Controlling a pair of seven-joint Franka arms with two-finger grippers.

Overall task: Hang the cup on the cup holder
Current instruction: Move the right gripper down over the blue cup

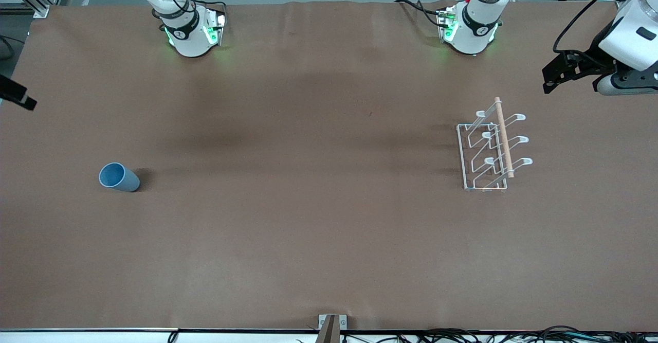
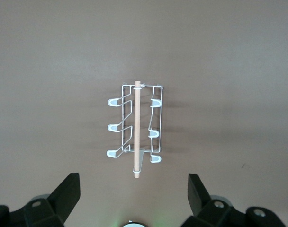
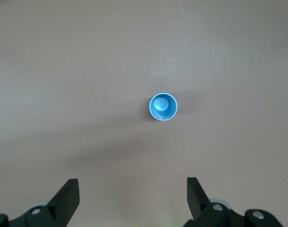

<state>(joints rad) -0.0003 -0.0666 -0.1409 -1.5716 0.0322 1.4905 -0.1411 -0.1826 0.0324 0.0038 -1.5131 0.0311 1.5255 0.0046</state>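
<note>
Step in hand, judged: opening stage, nothing grasped, pick of the cup not yet begun.

Cup [image 1: 119, 177]: light-blue handleless tumbler, standing upright on the brown table [image 1: 308, 219], mouth up. Placed well apart from the cup holder [image 1: 492, 146], toward the right arm's end of the table and slightly nearer the front camera than the holder. Interior seen straight down in the right wrist view [image 3: 163, 107]: empty, only the blue bottom showing.

Cup holder: white wire rack with wooden dowel [image 1: 504, 137] along the top, toward the left arm's end. All six looped prongs bare in the left wrist view [image 2: 135, 127]; nothing hung.

Right gripper [image 3: 133, 201]: high over the cup, fingers spread wide, nothing between them. Only a dark tip visible at the front view's edge.

Left gripper [image 2: 134, 196]: high above the holder, fingers likewise spread and empty; judged waiting.

Next move, judged: lower right gripper onto cup, close across the wall or rim, lift, carry toward the holder, invert, seat mouth-down over one prong. Tapered smooth wall likely to slip under a light pinch. Long carry; handover to left arm possibly needed.
</note>
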